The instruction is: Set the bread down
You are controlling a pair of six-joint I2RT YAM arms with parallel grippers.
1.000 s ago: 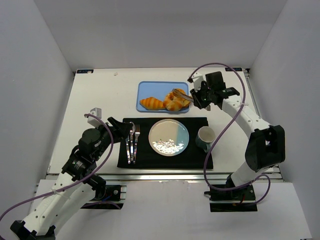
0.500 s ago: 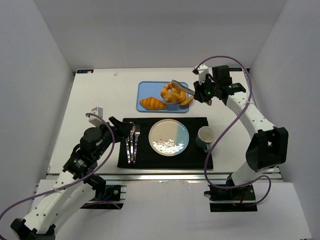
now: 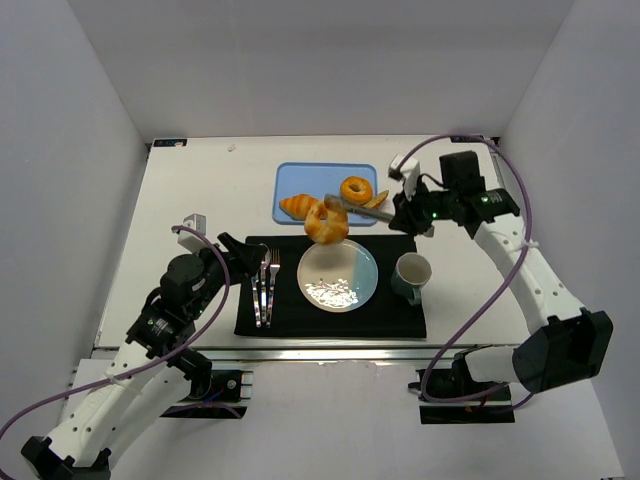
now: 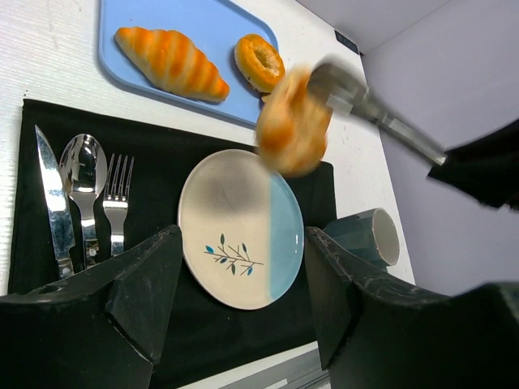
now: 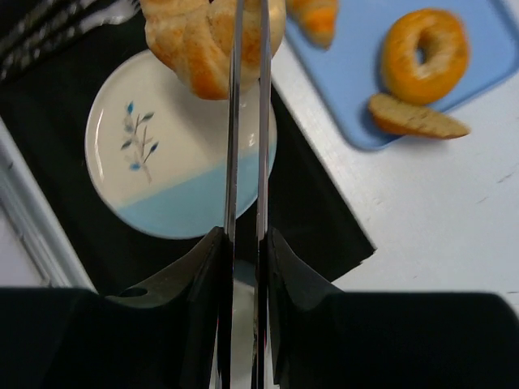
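A golden bread roll (image 3: pixel 326 222) hangs in metal tongs (image 3: pixel 362 207) above the far rim of the cream-and-blue plate (image 3: pixel 362 270). My right gripper (image 3: pixel 400 215) is shut on the tongs' handles. In the right wrist view the roll (image 5: pixel 203 36) sits pinched at the tips of the tongs (image 5: pixel 247 121), over the plate (image 5: pixel 162 178), with my right gripper (image 5: pixel 246 243) clamped round the blades. My left gripper (image 3: pixel 240 255) stands open and empty by the cutlery; in its own view the left gripper (image 4: pixel 243 284) frames the plate (image 4: pixel 235 227) and the blurred roll (image 4: pixel 292 134).
A blue tray (image 3: pixel 300 180) behind the plate holds a croissant (image 3: pixel 297 206), a ring-shaped bun (image 3: pixel 356 189) and a small slice (image 5: pixel 418 117). A dark cup (image 3: pixel 411 274) stands right of the plate. A knife, spoon and fork (image 3: pixel 266 285) lie left of it on the black mat (image 3: pixel 400 318).
My right arm has lifted the tongs with the roll off the blue tray and carried them toward me, to over the plate's far rim. The left arm has not moved.
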